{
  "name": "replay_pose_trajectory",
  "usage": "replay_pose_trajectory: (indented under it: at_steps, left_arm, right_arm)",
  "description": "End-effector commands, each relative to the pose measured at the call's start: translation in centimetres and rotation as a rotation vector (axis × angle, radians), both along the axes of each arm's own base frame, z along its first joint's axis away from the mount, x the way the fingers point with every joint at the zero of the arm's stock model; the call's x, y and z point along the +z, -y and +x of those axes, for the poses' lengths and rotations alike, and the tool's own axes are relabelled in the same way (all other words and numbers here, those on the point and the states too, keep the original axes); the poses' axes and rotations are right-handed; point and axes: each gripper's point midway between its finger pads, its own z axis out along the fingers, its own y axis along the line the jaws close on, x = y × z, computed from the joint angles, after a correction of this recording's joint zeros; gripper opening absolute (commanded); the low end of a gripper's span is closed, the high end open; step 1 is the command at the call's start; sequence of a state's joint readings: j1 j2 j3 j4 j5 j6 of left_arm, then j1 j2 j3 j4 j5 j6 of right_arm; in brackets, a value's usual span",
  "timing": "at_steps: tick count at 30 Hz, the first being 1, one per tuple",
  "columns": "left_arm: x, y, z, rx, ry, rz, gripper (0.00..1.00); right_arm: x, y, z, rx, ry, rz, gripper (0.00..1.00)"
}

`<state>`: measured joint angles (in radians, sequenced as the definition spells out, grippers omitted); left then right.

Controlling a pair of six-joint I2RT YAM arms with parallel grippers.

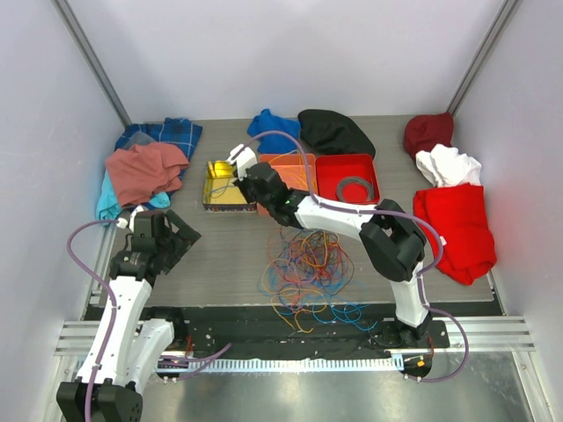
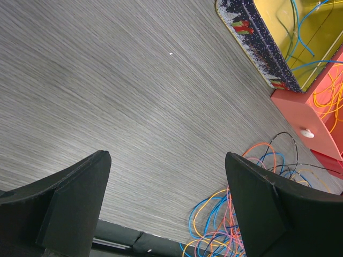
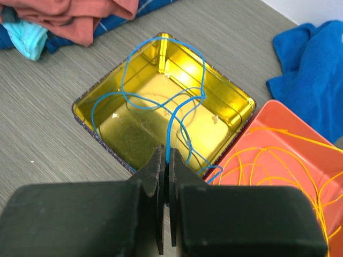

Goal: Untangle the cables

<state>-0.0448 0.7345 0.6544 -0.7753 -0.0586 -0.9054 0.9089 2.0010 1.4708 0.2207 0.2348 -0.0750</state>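
Grey, finely streaked table point(image 1: 220, 255). A blue cable point(image 3: 168, 139) loops in the tin point(image 3: 230, 107), gold inside, its outer wall dark blue, seemingly speckled white. Thin orange cables point(image 3: 284, 135) match the orange tray point(image 3: 270, 115). Far left, a blue plaid cloth point(image 1: 171, 134).

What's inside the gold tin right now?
A blue cable loops inside the tin, one strand pinched in the right gripper. The gripper hides the near corner.

Multicolour cables point(image 1: 308, 268) in tangled heap, blue cable point(image 3: 169, 136) looped in gold tin point(image 3: 225, 115), orange strands point(image 3: 257, 160) in tray point(image 3: 284, 120)
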Motion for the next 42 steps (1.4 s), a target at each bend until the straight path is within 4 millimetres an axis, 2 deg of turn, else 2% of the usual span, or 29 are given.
replay_pose_trajectory:
  at_steps: [1, 5, 12, 16, 17, 21, 22, 24, 26, 27, 28, 30, 31, 36, 42]
  left_arm:
    - [0.8, 0.3, 0.5, -0.021, 0.037, -0.003, 0.93]
    - [0.7, 0.2, 0.5, -0.019, 0.033, -0.001, 0.93]
    - [0.7, 0.3, 0.5, -0.022, 0.034, -0.004, 0.93]
    - [0.7, 0.3, 0.5, -0.021, 0.036, -0.006, 0.93]
    - [0.6, 0.3, 0.5, -0.020, 0.034, -0.005, 0.93]
    - [0.7, 0.3, 0.5, -0.019, 0.037, -0.006, 0.93]
    - [0.7, 0.3, 0.5, -0.019, 0.037, -0.004, 0.93]
    - [0.6, 0.3, 0.5, -0.020, 0.034, -0.005, 0.93]
    - [0.8, 0.3, 0.5, -0.021, 0.037, -0.006, 0.93]
    - [0.7, 0.4, 0.5, -0.022, 0.032, -0.007, 0.93]
    - [0.7, 0.4, 0.5, -0.023, 0.032, -0.008, 0.93]
    - [0.6, 0.4, 0.5, -0.026, 0.031, -0.008, 0.93]
    - [0.6, 0.4, 0.5, -0.026, 0.031, -0.008, 0.93]
    - [0.4, 0.4, 0.6, -0.024, 0.025, -0.006, 0.93]
    - [0.3, 0.4, 0.7, -0.026, 0.020, -0.005, 0.93]
  right_arm:
    - [0.3, 0.6, -0.5, -0.027, -0.021, 0.016, 0.01]
    - [-0.6, 1.1, -1.3, -0.023, -0.051, 0.016, 0.01]
    - [-0.6, 1.6, -2.1, -0.016, -0.069, 0.022, 0.01]
    - [0.4, 0.6, -1.6, 0.012, -0.040, 0.026, 0.01]
    - [1.2, -0.3, -1.0, 0.025, -0.021, 0.029, 0.01]
    - [1.8, -2.4, 0.6, 0.051, -0.004, 0.011, 0.01]
    - [2.7, -3.0, 1.1, 0.055, 0.007, 0.025, 0.01]
    - [1.3, -3.6, 2.0, 0.059, -0.010, 0.021, 0.01]
    - [2.2, -4.4, 2.8, 0.071, -0.004, 0.052, 0.01]
    - [1.0, -4.5, 3.4, 0.064, -0.023, 0.048, 0.01]
    - [1.6, -4.8, 3.7, 0.065, -0.015, 0.064, 0.01]
    - [0.2, -5.0, 4.5, 0.066, -0.041, 0.065, 0.01]
    - [0.3, -5.2, 4.8, 0.066, -0.043, 0.076, 0.01]
    - [-2.1, -5.7, 5.6, 0.078, -0.087, 0.082, 0.01]
    - [-3.4, -5.8, 6.2, 0.077, -0.128, 0.098, 0.01]
